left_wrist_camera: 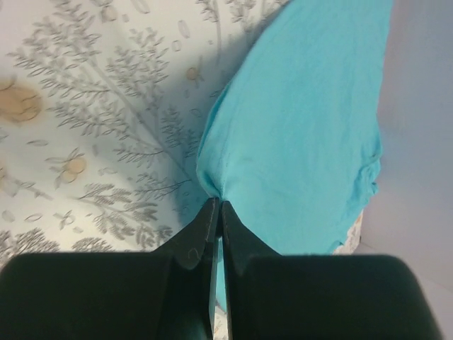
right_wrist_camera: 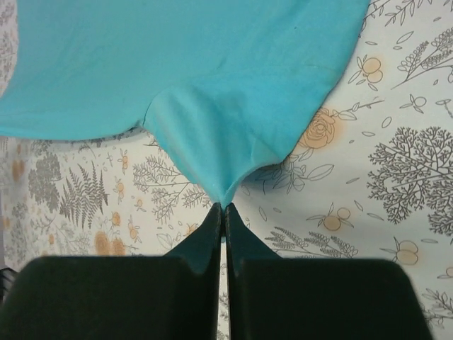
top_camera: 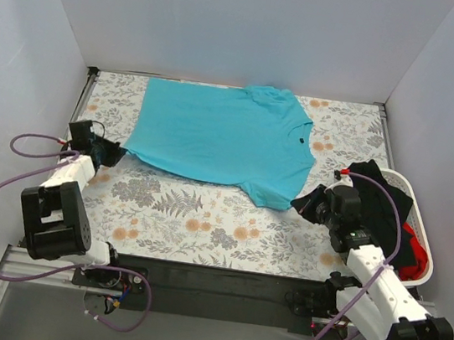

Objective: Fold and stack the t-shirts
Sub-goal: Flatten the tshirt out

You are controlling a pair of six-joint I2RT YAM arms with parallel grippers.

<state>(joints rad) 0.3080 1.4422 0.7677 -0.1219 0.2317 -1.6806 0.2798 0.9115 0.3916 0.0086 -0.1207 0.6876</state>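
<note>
A teal t-shirt [top_camera: 214,139] lies spread flat on the floral cloth, collar to the right. My left gripper [top_camera: 117,153] is shut on its near-left hem corner; in the left wrist view the jaws [left_wrist_camera: 216,204] pinch the teal edge [left_wrist_camera: 304,127]. My right gripper [top_camera: 296,205] is shut on the tip of the near sleeve; in the right wrist view the jaws [right_wrist_camera: 224,207] hold a pulled-out peak of teal fabric [right_wrist_camera: 205,71]. A black t-shirt [top_camera: 380,192] and a red one [top_camera: 420,260] lie bunched in the basket at the right.
The grey floral cloth [top_camera: 203,217] covers the table. A white plastic basket [top_camera: 415,205] stands at the right edge beside my right arm. Pale walls close in on the left, back and right. Purple cables loop off both arms.
</note>
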